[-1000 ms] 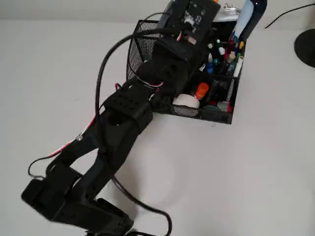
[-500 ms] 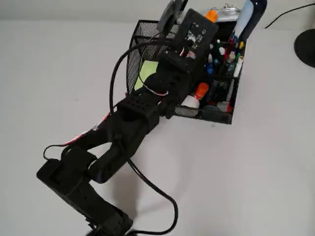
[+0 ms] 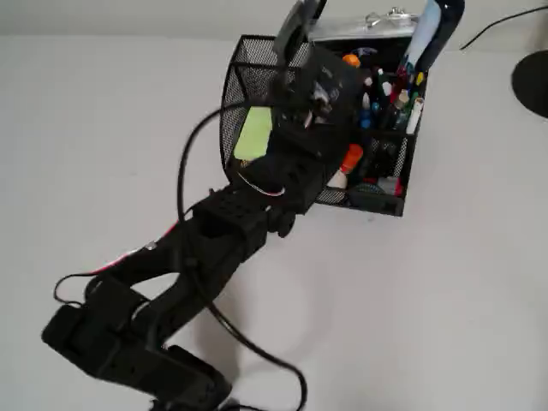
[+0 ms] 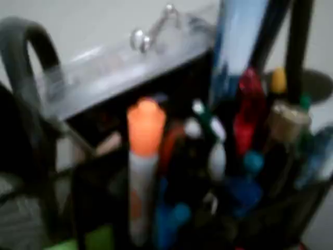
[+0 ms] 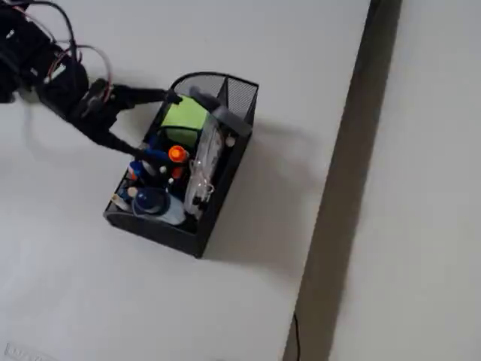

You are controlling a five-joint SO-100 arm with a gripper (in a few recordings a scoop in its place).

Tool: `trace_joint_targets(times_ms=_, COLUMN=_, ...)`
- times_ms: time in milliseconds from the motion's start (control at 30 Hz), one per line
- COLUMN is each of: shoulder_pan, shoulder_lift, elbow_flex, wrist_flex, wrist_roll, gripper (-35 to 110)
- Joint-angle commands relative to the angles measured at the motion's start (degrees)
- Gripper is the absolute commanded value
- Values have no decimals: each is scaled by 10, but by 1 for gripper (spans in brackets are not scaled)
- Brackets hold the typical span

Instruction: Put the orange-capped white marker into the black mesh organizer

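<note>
The orange-capped white marker (image 4: pixel 144 136) stands upright inside the black mesh organizer (image 3: pixel 242 64), among other pens. Its orange cap (image 3: pixel 351 61) pokes up near the organizer's middle, and the marker (image 5: pixel 177 154) shows the same way in the fixed view. My gripper (image 5: pixel 161 125) is open over the organizer's curved end, one finger (image 5: pixel 150 95) along the rim and the other by the pens. Nothing is between them. My gripper (image 3: pixel 324 47) hovers beside the cap in the overhead view. A grey curved handle (image 4: pixel 49 57) sits left of the marker, apart from it.
The organizer also holds a green sticky pad (image 3: pixel 255 133), several pens (image 3: pixel 390 94), a stubby orange item (image 3: pixel 351 158), a blue-and-white bottle (image 3: pixel 428 30) and a clear case with a binder clip (image 3: pixel 381 21). A black round base (image 3: pixel 535 81) sits at the right edge.
The wrist has lowered toward the organizer. The marker's orange cap came into view, sank lower among the pens and now stands free of the fingers.
</note>
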Motion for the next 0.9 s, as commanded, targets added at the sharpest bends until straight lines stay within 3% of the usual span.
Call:
trace_joint_targets(times_ms=0, shoulder_pan=42, shoulder_lift=113, elbow_flex=36, wrist_flex=47, wrist_roll=22, gripper=48)
trace_joint_targets(times_ms=167, shoulder_pan=60, shoulder_lift=284, elbow_flex=26, wrist_flex=279, wrist_roll=192, gripper=33)
trace_joint_targets(times_ms=333, shoulder_pan=50, shoulder_lift=432, elbow_flex=24, wrist_flex=544, wrist_roll=427, gripper=1)
trace_joint_targets(times_ms=433, shoulder_pan=48, shoulder_lift=470, elbow_flex=34, wrist_flex=665, wrist_roll=571, gripper=0)
trace_joint_targets(times_ms=633, shoulder_pan=-8, shoulder_lift=537, elbow_flex=136, wrist_flex=756, wrist_roll=620, gripper=0)
trace_joint_targets(times_ms=867, shoulder_pan=-79, shoulder_lift=778, elbow_flex=296, wrist_flex=823, wrist_roll=625, gripper=0)
